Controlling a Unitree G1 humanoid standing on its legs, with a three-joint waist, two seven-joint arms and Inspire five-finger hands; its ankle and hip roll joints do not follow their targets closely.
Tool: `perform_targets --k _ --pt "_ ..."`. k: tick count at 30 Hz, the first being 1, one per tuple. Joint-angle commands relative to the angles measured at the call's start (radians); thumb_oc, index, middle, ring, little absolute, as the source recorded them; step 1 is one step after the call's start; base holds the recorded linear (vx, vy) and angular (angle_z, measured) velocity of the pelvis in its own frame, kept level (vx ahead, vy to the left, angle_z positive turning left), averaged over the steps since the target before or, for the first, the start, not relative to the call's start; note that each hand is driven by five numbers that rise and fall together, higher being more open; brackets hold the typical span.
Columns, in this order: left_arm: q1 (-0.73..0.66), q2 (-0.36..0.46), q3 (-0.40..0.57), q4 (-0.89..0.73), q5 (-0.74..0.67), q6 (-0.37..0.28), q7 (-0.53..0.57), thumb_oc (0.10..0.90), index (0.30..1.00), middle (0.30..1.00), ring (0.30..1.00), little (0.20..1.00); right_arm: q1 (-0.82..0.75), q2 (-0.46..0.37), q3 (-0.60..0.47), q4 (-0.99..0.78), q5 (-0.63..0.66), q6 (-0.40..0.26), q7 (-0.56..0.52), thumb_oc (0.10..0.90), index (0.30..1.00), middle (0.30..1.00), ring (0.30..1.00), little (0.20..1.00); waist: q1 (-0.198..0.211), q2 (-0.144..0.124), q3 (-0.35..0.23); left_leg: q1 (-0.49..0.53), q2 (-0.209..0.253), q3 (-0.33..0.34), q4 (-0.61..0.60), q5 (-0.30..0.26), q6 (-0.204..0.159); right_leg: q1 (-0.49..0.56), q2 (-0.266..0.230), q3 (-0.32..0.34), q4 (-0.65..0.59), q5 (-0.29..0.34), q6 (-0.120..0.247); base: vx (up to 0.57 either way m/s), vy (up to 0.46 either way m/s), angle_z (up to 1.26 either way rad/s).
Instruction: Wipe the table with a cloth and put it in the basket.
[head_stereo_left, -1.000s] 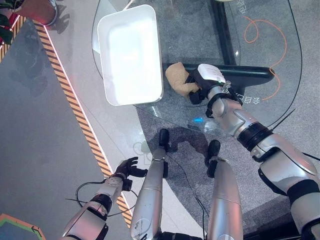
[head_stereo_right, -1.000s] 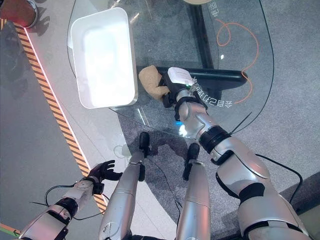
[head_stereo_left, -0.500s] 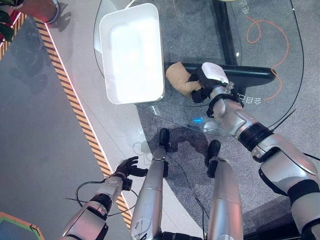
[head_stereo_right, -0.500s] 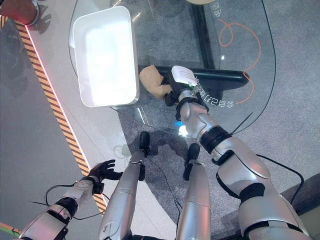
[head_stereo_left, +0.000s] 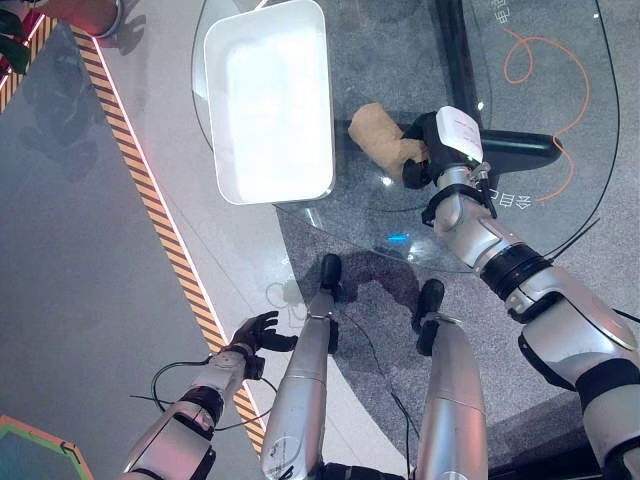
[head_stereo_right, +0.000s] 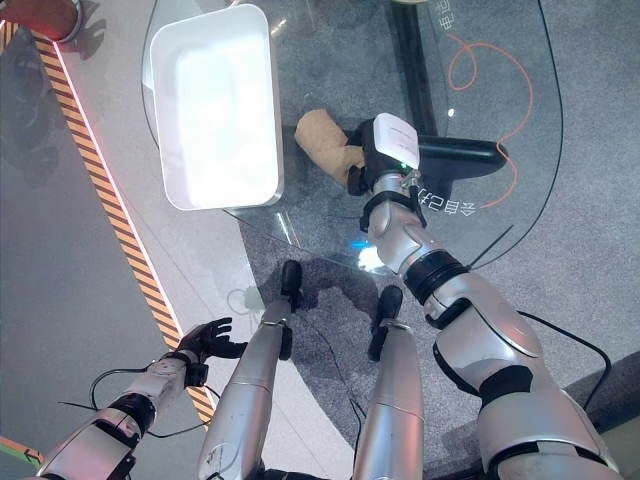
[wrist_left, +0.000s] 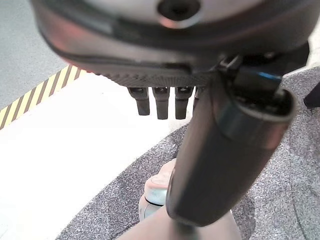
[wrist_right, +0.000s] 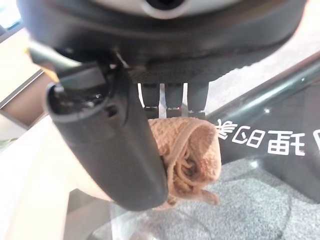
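- The right hand (head_stereo_left: 432, 150) is over the glass table (head_stereo_left: 400, 215), at about 1 o'clock from the middle of the left eye view, and its arm comes in from 4 o'clock.
- This hand is closed around the cloth (head_stereo_left: 380, 137). In the right wrist view the fingers (wrist_right: 172, 100) curl over the top of the tan bundle (wrist_right: 187, 157) and the thumb presses against its side, so the cloth is pinched, not lying free.
- The cloth is a rolled bundle. It sticks out of the hand toward 10 o'clock and seems to rest on the glass, although I cannot tell for sure if it touches.
- The basket (head_stereo_left: 268, 105), a white rectangular tub, stands on the table at about 11 o'clock from the middle of the view. The cloth is just beside its right wall, not inside it.
- The left hand (head_stereo_left: 255, 335) hangs low beside the robot at 7 o'clock, away from the table. Its fingers (wrist_left: 161, 100) are loosely bent and it holds nothing.
- My judgement: the wiping part is in progress or close to its end, because the cloth is gripped on the table surface. How much of the glass is already wiped, the pictures do not show.
- What is left: finish any wiping, then lift the cloth, carry it the short way toward 10 o'clock over the basket wall, and release it inside.
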Motion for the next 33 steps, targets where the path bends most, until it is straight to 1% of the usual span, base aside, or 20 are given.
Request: perform_targets --k 1,8,12,17,25,27,29,33 --pt "0.032 0.021 -0.017 0.021 -0.032 -0.006 -0.016 0.8 0.9 0.9 0.9 0.9 -0.157 -0.136 -0.062 0.06 0.008 0.01 -0.152 0.1 0.3 0.3 0.3 0.2 -0.009 0.013 -0.014 -0.007 -0.023 0.061 0.139 -0.133 0.089 0.017 -0.019 -0.033 -0.105 0.106 0.028 0.0 0.0 0.0" --pt "0.037 0.034 -0.02 0.017 -0.039 -0.008 -0.023 0.8 0.9 0.9 0.9 0.9 -0.156 -0.169 -0.086 0.134 0.012 0.027 -0.184 0.1 0.3 0.3 0.3 0.2 -0.012 0.014 -0.014 -0.009 -0.024 0.058 0.142 -0.138 0.093 0.016 -0.014 -0.028 -0.104 0.102 0.027 0.0 0.0 0.0" --pt "0.033 0.04 -0.019 0.027 -0.044 -0.013 -0.031 0.8 0.9 0.9 0.9 0.9 -0.152 -0.189 -0.096 0.196 0.012 0.01 -0.195 0.1 0.3 0.3 0.3 0.2 -0.015 0.012 -0.014 -0.014 -0.024 0.057 0.146 -0.141 0.095 0.013 -0.01 -0.027 -0.103 0.1 0.026 0.0 0.0 0.0" --pt "0.031 0.05 -0.016 0.03 -0.045 -0.012 -0.033 0.8 0.9 0.9 0.9 0.9 -0.139 -0.21 -0.118 0.241 0.02 0.017 -0.213 0.1 0.3 0.3 0.3 0.2 -0.017 0.007 -0.014 -0.02 -0.022 0.054 0.15 -0.144 0.097 0.01 -0.007 -0.027 -0.1 0.097 0.026 0.0 -0.01 0.03" --pt "0.036 0.076 -0.004 0.027 -0.056 -0.009 -0.037 0.8 0.9 0.9 0.9 0.9 -0.097 -0.266 -0.171 0.286 0.059 0.033 -0.258 0.1 0.3 0.3 0.3 0.2 -0.029 -0.006 -0.014 -0.029 -0.018 0.052 0.155 -0.15 0.101 0.005 0.006 -0.023 -0.099 0.095 0.027 0.0 -0.002 0.0" --pt "0.029 0.083 0.002 0.033 -0.057 -0.004 -0.041 0.8 0.9 0.9 0.9 0.9 -0.085 -0.274 -0.189 0.31 0.063 0.021 -0.263 0.1 0.3 0.3 0.3 0.2 -0.032 -0.011 -0.014 -0.03 -0.016 0.052 0.158 -0.153 0.102 0.005 0.009 -0.022 -0.098 0.093 0.027 0.0 0.0 0.0" --pt "0.026 0.088 0.004 0.037 -0.058 -0.004 -0.042 0.8 0.9 0.9 0.9 0.9 -0.073 -0.283 -0.204 0.328 0.055 0.024 -0.265 0.1 0.3 0.3 0.3 0.2 -0.034 -0.015 -0.014 -0.036 -0.013 0.05 0.166 -0.156 0.104 0.003 0.01 -0.021 -0.092 0.091 0.027 0.0 -0.016 0.0" --pt "0.018 0.094 0.011 0.045 -0.056 -0.004 -0.048 0.8 0.9 0.9 0.9 0.9 -0.047 -0.293 -0.232 0.361 0.09 0.015 -0.278 0.1 0.3 0.3 0.3 0.2 -0.039 -0.021 -0.014 -0.046 -0.01 0.047 0.177 -0.162 0.105 -0.004 0.013 -0.019 -0.087 0.089 0.027 0.0 -0.025 0.0"
